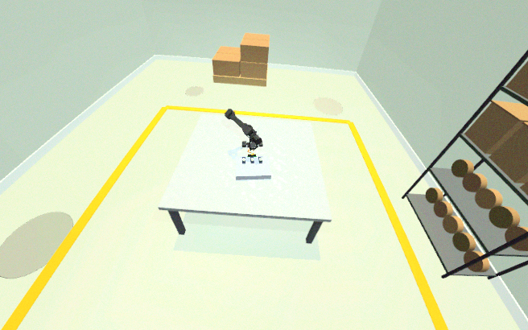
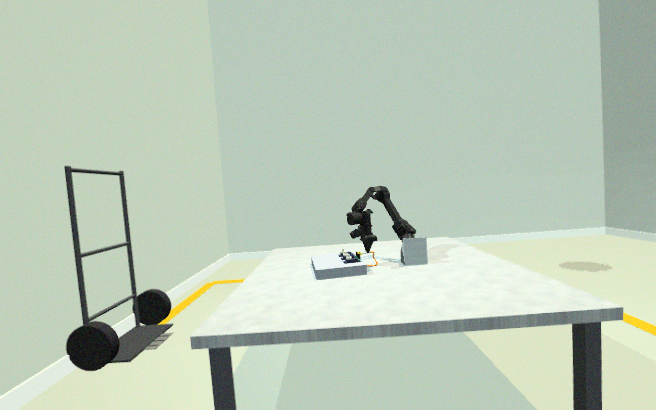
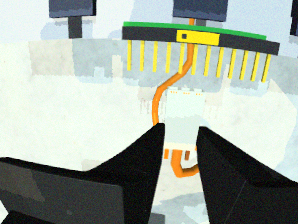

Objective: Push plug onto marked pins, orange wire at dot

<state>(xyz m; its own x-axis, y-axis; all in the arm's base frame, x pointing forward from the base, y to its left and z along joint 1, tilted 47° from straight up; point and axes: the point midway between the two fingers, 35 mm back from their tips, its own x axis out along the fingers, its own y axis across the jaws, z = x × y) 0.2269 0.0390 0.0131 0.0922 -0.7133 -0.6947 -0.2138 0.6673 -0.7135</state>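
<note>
My gripper (image 3: 180,131) (image 2: 367,250) is shut on the pale flat plug (image 3: 185,112), whose open end faces the pin row. Behind the plug, an orange stub (image 3: 166,153) shows at left and a brownish one (image 3: 187,155) right of it. The orange lead (image 3: 156,102) (image 2: 375,260) loops left of the plug. The yellow pins (image 3: 155,57) stick out of a black header (image 3: 150,34); the yellow band (image 3: 205,38) has its dark dot (image 3: 184,36) at the left. The plug is short of the pin tips, nearly square to the row, its centre slightly left of the band's. Its holes are unclear.
Dark servos (image 3: 200,9) stand behind the header on the pale block (image 1: 253,171) (image 2: 338,272). A grey box (image 2: 414,251) stands by the arm's base on the table (image 1: 208,188) (image 2: 422,300). Shelving (image 1: 451,233), cartons (image 1: 253,53) and a hand truck (image 2: 83,254) are away from the table.
</note>
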